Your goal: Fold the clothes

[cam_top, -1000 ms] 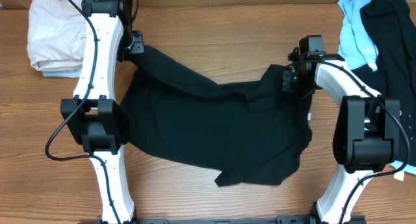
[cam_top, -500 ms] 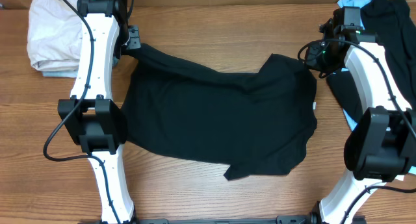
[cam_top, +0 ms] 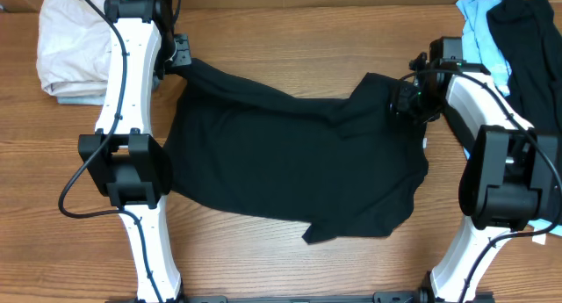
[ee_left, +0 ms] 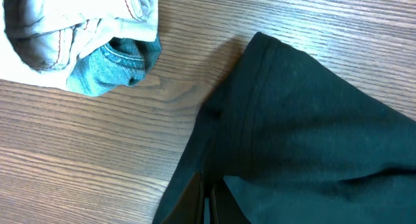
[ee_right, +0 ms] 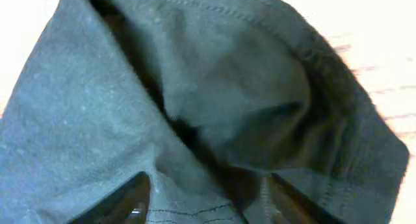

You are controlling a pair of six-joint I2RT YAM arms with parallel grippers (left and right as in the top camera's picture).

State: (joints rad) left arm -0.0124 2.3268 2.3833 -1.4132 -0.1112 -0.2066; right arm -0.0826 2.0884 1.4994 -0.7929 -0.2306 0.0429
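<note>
Your left tool (cam_top: 182, 55) is pressed together on a corner of the black garment (cam_top: 290, 162); in its wrist view the fabric runs straight into the closed fingers. From that pinch the garment spreads away across the table (cam_top: 290, 39), mostly flat, with a ridge of folds leading toward your other arm. Just beyond your left tool, on its outer side, sits a pale bundle (cam_top: 70, 44) with blue denim tucked inside it, apart from the black cloth.

Your right tool (cam_top: 406, 99) is spread, its fingers (ee_right: 133, 198) standing wide apart over the opposite upper corner of the same garment. That corner lies rumpled and hollowed between and ahead of them. You cannot tell whether either finger touches it. Beyond your right tool, a light blue garment (cam_top: 483, 39) and a second black garment (cam_top: 527, 48) are heaped together.
</note>
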